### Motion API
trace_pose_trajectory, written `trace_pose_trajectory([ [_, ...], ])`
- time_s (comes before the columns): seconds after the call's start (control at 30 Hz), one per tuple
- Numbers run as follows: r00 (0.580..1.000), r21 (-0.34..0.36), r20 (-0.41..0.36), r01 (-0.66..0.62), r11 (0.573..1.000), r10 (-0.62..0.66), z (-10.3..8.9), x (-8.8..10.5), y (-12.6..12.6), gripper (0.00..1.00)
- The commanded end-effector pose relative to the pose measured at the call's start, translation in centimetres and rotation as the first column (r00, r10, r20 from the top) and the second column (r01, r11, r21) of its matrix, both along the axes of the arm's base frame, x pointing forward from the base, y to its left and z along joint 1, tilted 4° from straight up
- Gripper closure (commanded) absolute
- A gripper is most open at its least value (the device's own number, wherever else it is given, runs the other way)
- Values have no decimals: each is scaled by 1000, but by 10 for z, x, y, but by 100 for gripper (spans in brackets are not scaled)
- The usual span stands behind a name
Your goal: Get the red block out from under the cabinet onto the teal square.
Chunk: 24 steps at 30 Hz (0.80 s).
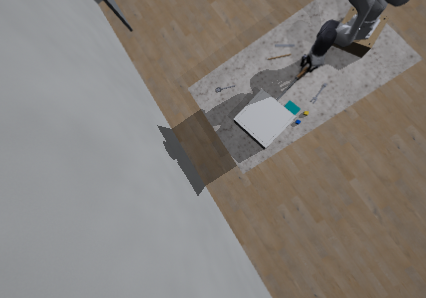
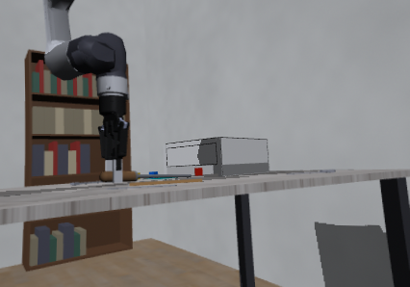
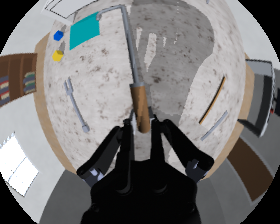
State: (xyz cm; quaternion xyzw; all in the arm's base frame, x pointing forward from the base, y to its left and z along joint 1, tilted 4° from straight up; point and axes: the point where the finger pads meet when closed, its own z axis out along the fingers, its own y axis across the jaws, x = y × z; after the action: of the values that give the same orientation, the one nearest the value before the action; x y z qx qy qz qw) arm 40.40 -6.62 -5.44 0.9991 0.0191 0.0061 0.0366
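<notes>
Pincer point(image 3: 143, 129) clamped on the wooden handle of a long hooked tool point(image 3: 134, 63), lying flat on the desk point(image 2: 202, 188). Red block point(image 2: 198, 171) under the cabinet point(image 2: 241, 154), beside the teal square point(image 3: 83, 31).

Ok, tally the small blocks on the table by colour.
red block: 1
blue block: 1
yellow block: 1
Total: 3

Grey-and-white arm point(image 2: 57, 24), black jaws
</notes>
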Motion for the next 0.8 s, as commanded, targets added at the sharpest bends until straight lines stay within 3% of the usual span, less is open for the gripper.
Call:
trace_pose_trajectory([
  [0.0,1000,-1,4,-13,1000,13,1,3,0,100],
  [0.77,1000,-1,4,-13,1000,13,2,21,1,100],
])
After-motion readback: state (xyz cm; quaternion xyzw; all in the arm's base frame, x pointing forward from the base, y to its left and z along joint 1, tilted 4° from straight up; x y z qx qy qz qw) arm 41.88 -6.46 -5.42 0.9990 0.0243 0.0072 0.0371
